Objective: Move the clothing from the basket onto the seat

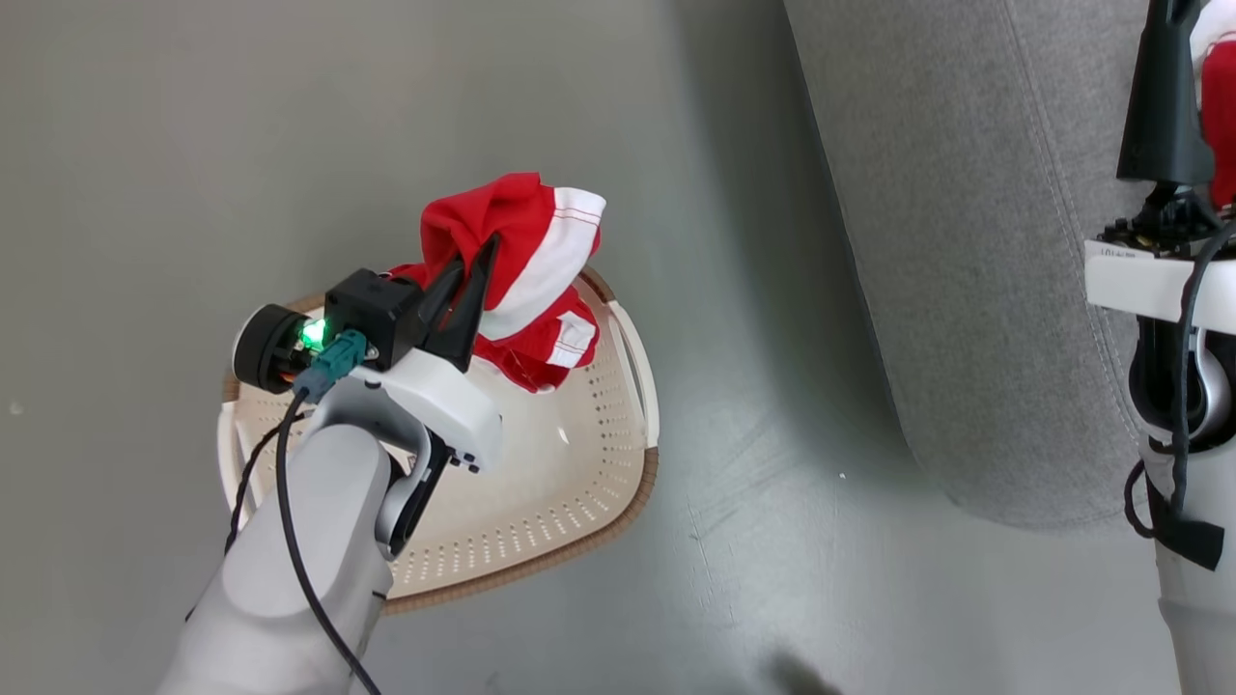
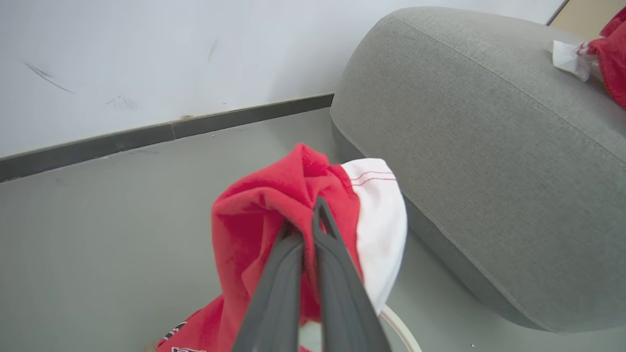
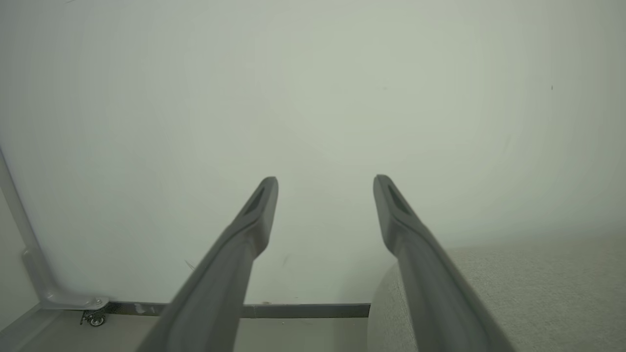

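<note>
Left jaws pinched tight, dark fingers (image 2: 274, 293) nearly touching, clamped on a fold of the soft red garment with white stripes (image 1: 526, 241). It's up over the far corner of the cream perforated plastic basket with the brown rim (image 1: 637, 386), lower end hanging down inside, long axis dropping from the grip. The big grey upholstered seat (image 1: 966, 241) lies off to the robot's right, with a strip of grey floor (image 1: 753, 463) between, so the carry looks like a rightward swing by the left arm. Right jaws gape wide, holding nothing, up by the seat. Count: two garments, the second red garment (image 2: 611, 54) lying on the seat; one basket, one seat
</note>
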Controlling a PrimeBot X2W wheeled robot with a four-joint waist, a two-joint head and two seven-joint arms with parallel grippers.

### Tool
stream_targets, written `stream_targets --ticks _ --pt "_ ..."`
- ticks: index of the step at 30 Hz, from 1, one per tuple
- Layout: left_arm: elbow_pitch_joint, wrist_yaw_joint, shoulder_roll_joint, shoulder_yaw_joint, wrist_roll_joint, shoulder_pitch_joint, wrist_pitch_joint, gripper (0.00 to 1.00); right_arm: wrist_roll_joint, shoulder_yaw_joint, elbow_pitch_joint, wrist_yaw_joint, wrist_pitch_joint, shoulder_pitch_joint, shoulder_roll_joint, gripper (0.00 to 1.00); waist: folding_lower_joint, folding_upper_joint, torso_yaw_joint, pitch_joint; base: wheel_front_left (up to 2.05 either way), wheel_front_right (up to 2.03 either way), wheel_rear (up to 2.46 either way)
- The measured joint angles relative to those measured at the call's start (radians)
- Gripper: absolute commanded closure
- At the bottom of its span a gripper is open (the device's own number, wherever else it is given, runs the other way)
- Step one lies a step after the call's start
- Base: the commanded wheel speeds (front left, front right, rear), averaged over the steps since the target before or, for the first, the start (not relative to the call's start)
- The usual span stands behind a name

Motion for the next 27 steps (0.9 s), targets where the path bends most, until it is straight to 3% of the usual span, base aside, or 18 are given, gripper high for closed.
stream_targets --ticks 27 --pt "-0.228 0.000 -0.008 0.043 0.003 0.150 0.000 1.00 -0.008 0.028 0.067 0.000 0.000 0.139 -0.045 0.00 0.0000 0.0000 0.071 -0.213 0.00 0.00 0.00"
